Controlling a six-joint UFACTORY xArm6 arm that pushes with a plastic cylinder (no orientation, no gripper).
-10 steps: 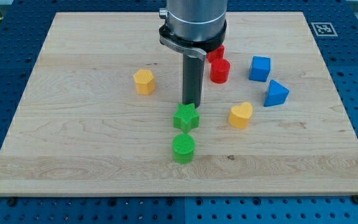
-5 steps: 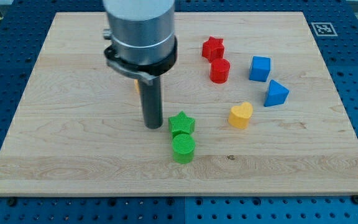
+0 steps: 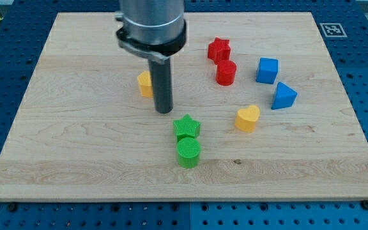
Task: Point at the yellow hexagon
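Observation:
The yellow hexagon (image 3: 144, 84) sits left of the board's middle, its right part hidden behind my rod. My tip (image 3: 164, 112) rests on the board just below and to the right of the hexagon, close to it. The green star (image 3: 186, 127) lies below and to the right of the tip, with the green cylinder (image 3: 188, 153) touching it from below.
A yellow heart (image 3: 248, 118) lies right of the green star. A red star (image 3: 218, 49) and red cylinder (image 3: 226, 73) sit at upper middle right. A blue cube (image 3: 268, 70) and blue triangle (image 3: 283, 96) lie further right. The wooden board's edge (image 3: 184, 199) runs along the bottom.
My tip went left from above the green star, then up and slightly right, ending beside the yellow hexagon. The green star was nudged slightly down-left toward the green cylinder.

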